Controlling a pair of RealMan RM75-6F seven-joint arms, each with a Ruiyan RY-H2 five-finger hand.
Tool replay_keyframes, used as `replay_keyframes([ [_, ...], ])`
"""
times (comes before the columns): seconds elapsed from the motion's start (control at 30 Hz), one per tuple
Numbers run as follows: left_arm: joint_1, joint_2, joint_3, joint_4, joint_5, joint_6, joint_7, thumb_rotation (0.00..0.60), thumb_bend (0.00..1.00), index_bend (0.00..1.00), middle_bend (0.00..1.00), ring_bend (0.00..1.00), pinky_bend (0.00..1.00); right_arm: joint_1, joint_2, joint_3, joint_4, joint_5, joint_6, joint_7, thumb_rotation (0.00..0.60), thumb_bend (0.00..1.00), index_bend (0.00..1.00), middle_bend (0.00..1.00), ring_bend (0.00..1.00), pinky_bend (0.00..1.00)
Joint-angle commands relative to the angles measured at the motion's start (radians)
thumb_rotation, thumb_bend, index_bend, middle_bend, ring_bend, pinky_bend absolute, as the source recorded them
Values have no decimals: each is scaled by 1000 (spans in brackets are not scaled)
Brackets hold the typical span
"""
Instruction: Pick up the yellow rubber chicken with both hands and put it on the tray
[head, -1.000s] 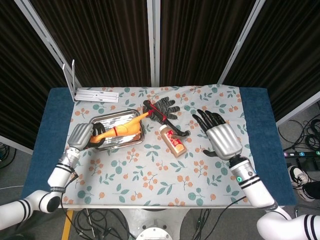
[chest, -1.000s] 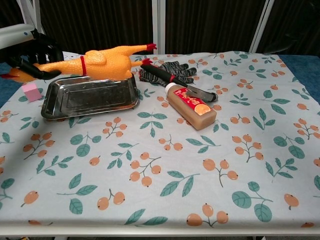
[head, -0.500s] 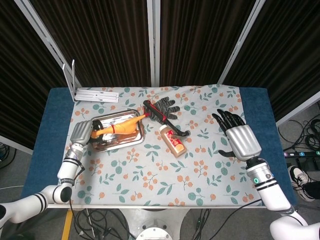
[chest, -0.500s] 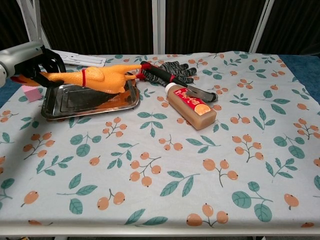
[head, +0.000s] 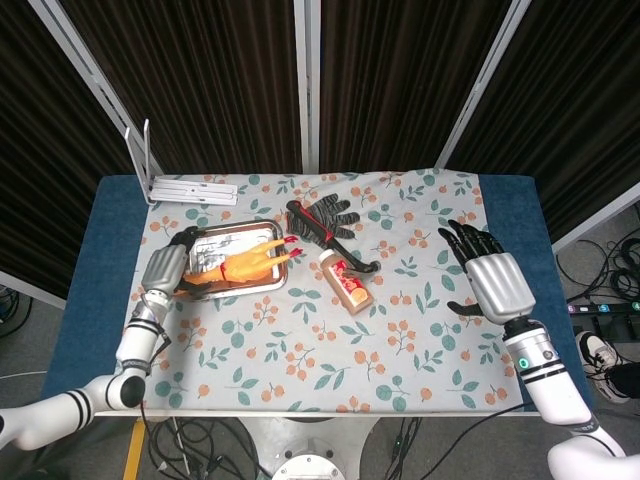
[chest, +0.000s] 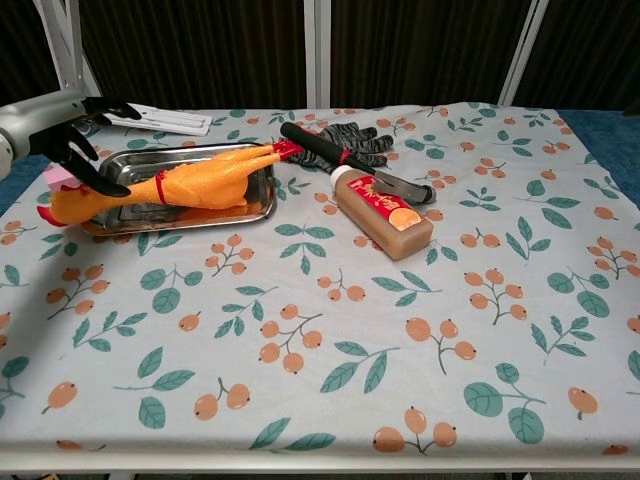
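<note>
The yellow rubber chicken (head: 242, 268) (chest: 190, 185) lies lengthwise in the metal tray (head: 228, 240) (chest: 205, 157), its feet towards the right. Its red-combed head hangs over the tray's left rim. My left hand (head: 164, 268) (chest: 58, 132) hovers at the tray's left end with its fingers spread. One fingertip (chest: 112, 189) sits close by the chicken's neck, with no grip on it. My right hand (head: 494, 284) is far off at the table's right side, fingers apart and empty. The chest view does not show it.
A brown sauce bottle (head: 346, 281) (chest: 385, 212) lies mid-table. Behind it are a black glove (head: 332, 212) (chest: 350, 145) and a black-handled tool (head: 318, 234). A pink block (chest: 55, 178) sits left of the tray, a white rack (head: 178, 186) at the back left.
The chicken has come down from above the tray to lie flat in it. My left hand has let go and spread its fingers. My right hand has drawn away to the right.
</note>
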Motion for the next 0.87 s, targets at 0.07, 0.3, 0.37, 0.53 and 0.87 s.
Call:
replay_keyframes([
  [0.07,47,112,4,-130,42,47,-14,600,137,192,155,115,299,-30,23,-13,15,-26,-5,42,600,0,0,0,41,127],
  [0.3,179,305,47,-322,148,213,-36,600,138,195,172,116,293,-132,47,-70,101,-179,35,262,600,164,0,81,41,127],
  [0.37,226,341,73,-342,187,275,-41,600,138,201,177,116,293,-174,43,-94,148,-235,75,314,600,206,0,99,41,126],
  [0.53,327,391,143,-349,273,400,-31,600,139,210,183,116,291,-273,0,-132,249,-305,187,366,600,233,0,120,42,127],
  [0.87,495,400,235,-393,372,602,3,600,140,234,184,116,284,-427,-60,-174,315,-381,349,416,600,228,0,88,40,121],
])
